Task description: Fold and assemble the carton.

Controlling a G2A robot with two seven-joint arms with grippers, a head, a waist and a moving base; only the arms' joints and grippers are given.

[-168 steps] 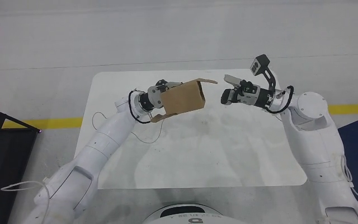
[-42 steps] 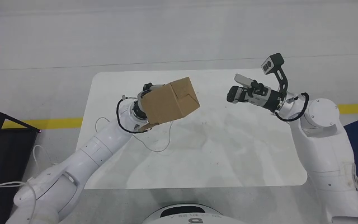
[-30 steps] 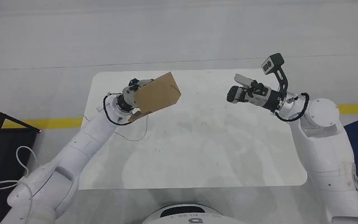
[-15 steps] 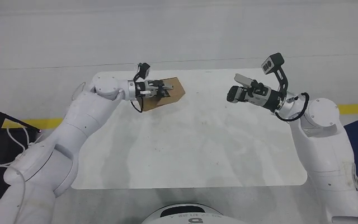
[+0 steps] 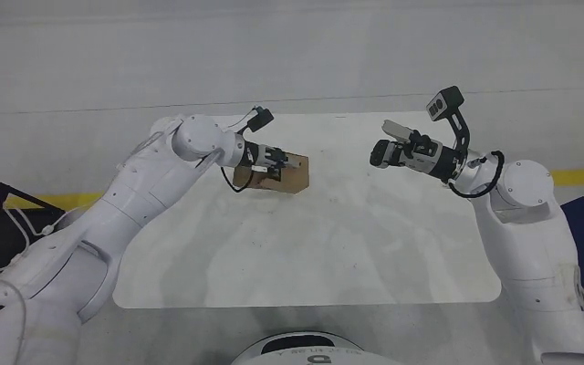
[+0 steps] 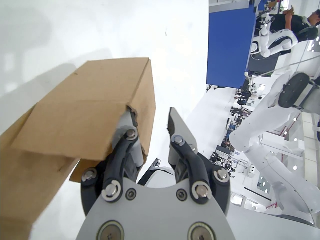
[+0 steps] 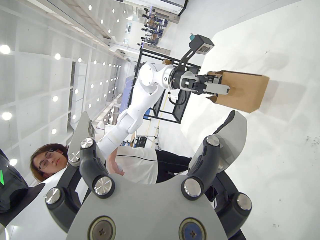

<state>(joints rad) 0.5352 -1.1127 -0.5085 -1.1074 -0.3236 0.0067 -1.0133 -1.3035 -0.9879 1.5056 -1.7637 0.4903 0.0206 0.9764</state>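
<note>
- The carton (image 5: 294, 173) is sitting on the far left part of the table (image 5: 365, 265), well apart from the right arm. It is lying on its side, with its open, flapped end turned toward the left arm.
- The left gripper (image 5: 276, 167) is straddling one side wall at that open end, one finger tucked inside and the other outside. A sliver of daylight is showing between the wall and the outer finger, so the jaws are looking parted rather than pinching hard.
- The right gripper (image 5: 381, 142) is hanging above the table's far right part, with its jaws spread wide and nothing between them.
- I am judging the carton to be light, thin brown board. It is stiff along its creases but easy to dent or tear, and the edge by the inner finger is already looking ragged.
- I am thinking the safest hold is across a wall close to a folded corner, not out on a loose flap.
- The tabletop is looking smooth, white and faintly scuffed, so an empty box is probably sliding easily when pushed.
- Around it, grey floor is running off with a yellow line (image 5: 91, 199) across it.
</note>
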